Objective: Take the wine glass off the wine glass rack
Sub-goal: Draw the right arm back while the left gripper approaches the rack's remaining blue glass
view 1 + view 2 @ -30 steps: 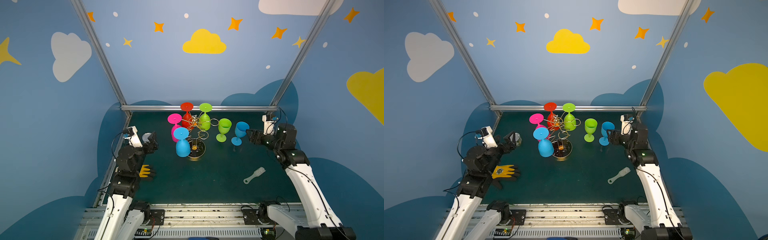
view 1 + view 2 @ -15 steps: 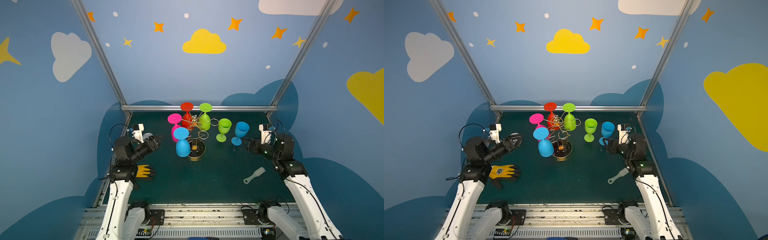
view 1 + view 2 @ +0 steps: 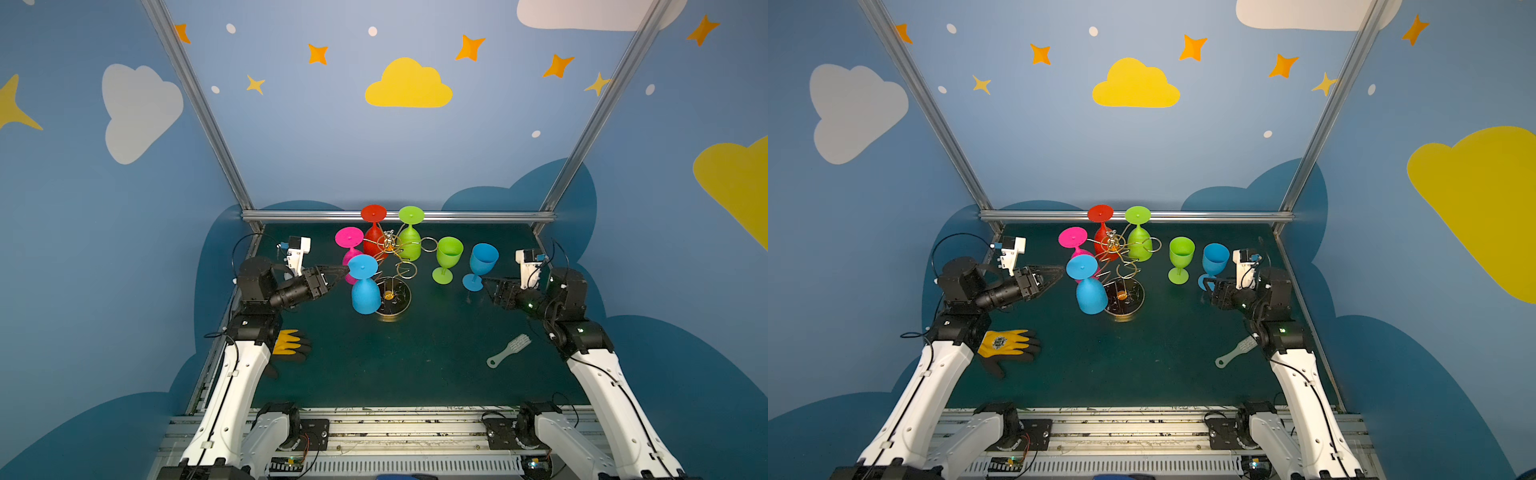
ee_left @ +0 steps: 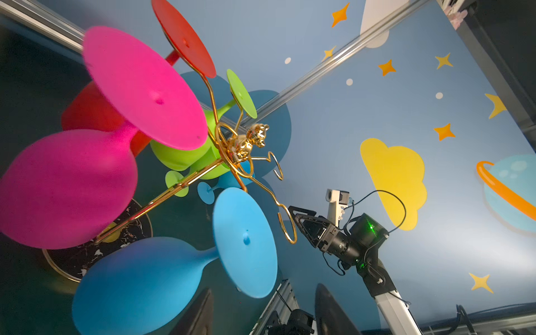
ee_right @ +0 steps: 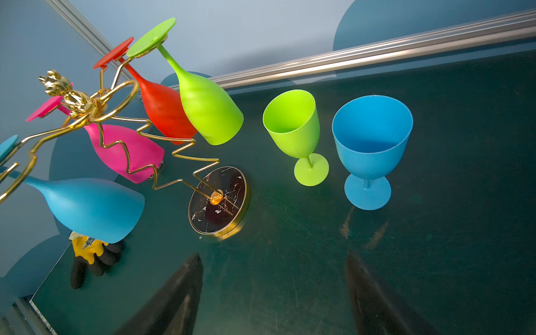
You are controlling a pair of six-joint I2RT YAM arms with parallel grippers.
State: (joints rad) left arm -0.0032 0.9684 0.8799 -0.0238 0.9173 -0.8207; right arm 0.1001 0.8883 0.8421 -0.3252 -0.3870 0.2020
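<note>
The gold wine glass rack [image 3: 388, 246] [image 3: 1114, 245] [image 4: 246, 142] [image 5: 69, 95] stands on its round dark base [image 3: 400, 300] mid-table. Pink [image 3: 350, 239], red [image 3: 373, 243], green [image 3: 410, 245] and blue [image 3: 365, 291] [image 4: 145, 278] wine glasses hang from it upside down. My left gripper [image 3: 343, 272] [image 3: 1059, 272] [image 4: 264, 293] is open beside the hanging blue glass, with the rim of its foot between the spread fingers and not pinched. My right gripper [image 3: 486, 282] [image 5: 272, 255] is open over bare mat, near the foot of an upright blue glass [image 3: 482, 264] [image 5: 371, 139].
An upright green glass [image 3: 448, 257] [image 5: 293, 124] stands right of the rack. A yellow and black glove [image 3: 291, 343] [image 3: 1005, 343] lies by the left arm. A pale brush [image 3: 509, 351] [image 3: 1235, 351] lies front right. An aluminium rail [image 3: 478, 216] edges the back.
My left gripper has swung from the left wall in to the hanging blue glass's foot, its jaws narrower. My right gripper has drawn back and down from the upright blue glass.
</note>
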